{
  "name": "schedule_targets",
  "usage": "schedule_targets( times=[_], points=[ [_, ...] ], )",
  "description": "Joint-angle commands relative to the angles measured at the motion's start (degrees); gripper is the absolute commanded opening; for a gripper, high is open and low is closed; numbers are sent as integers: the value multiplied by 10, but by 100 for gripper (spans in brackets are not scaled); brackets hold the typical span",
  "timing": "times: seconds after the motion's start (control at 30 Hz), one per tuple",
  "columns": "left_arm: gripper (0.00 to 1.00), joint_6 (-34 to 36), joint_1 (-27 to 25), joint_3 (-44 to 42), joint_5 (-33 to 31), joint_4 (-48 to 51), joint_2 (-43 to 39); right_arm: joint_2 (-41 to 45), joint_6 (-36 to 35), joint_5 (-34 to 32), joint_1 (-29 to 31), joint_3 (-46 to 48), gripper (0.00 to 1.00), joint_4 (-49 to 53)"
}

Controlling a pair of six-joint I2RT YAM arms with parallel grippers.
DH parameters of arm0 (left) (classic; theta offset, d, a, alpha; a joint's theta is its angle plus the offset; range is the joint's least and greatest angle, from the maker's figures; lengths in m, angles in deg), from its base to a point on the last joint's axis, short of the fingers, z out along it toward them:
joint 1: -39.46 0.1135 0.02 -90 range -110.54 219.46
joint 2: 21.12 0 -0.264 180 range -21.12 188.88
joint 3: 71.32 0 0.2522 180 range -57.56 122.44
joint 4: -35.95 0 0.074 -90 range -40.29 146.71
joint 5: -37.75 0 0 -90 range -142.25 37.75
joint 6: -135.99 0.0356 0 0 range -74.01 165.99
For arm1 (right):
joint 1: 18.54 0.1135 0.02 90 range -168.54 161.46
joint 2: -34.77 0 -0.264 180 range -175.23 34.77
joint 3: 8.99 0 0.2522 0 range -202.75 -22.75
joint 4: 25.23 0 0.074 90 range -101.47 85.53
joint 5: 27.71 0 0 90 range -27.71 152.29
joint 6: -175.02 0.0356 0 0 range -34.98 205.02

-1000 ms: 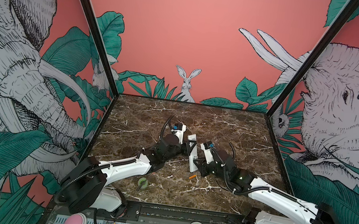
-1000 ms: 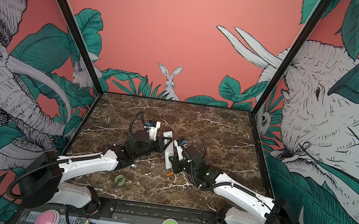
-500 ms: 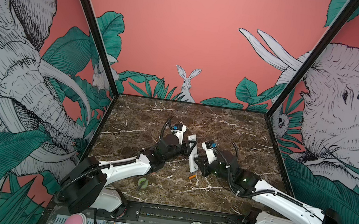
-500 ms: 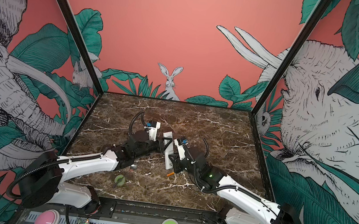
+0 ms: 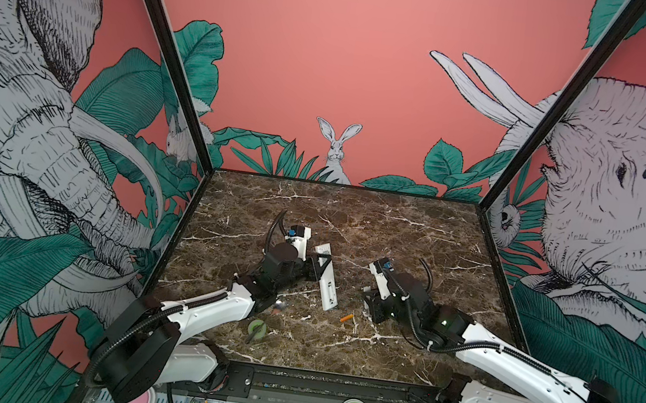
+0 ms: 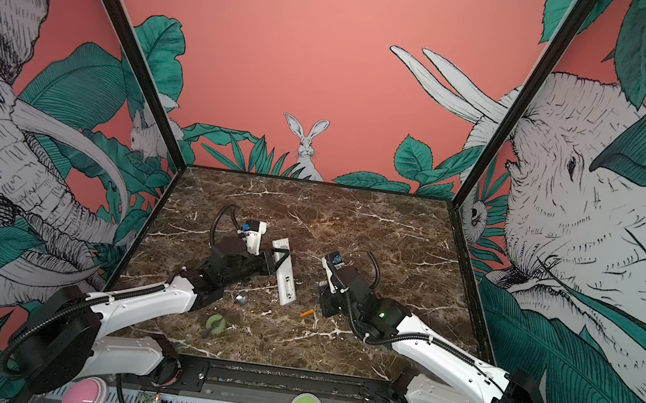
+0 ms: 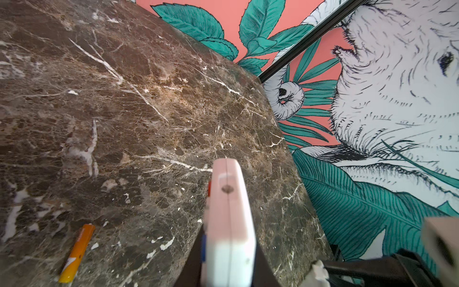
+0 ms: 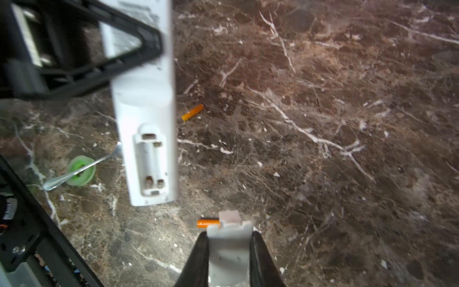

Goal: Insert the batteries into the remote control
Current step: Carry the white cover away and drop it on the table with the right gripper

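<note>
Right wrist view is showing my right gripper [image 8: 229, 234] pinching the battery cover [image 8: 228, 256], a battery [image 8: 208, 223] lying crosswise beside its tip, toward the remote control [image 8: 146, 116].

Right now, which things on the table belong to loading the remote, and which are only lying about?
Belong to the job:
remote control, battery bay empty, in the left gripper
loose battery
second battery, beside the cover strip held by the right gripper

Just lying about:
metal spoon
green ring under it
</note>
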Motion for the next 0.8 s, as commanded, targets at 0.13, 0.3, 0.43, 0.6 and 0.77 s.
schedule_targets(
  times=[0.13, 0.3, 0.43, 0.6, 0.77],
  points=[
    [0, 46, 12, -18, 19, -1, -73, -55, -9, -9, -43, -28, 21, 52],
    [0, 67, 12, -23, 23, 16, -92, -94, -27, -5, -66, -44, 21, 64],
    [0, 70, 12, -30, 36, 0, -91, -119, -33, 0, -82, -45, 21, 59],
    [0, 71, 13, -36, 72, -43, -66, -148, -38, 2, -101, -49, 20, 56],
    [0, 61, 13, -46, 96, -91, -34, -177, -54, 14, -118, -66, 20, 66]
  ],
)
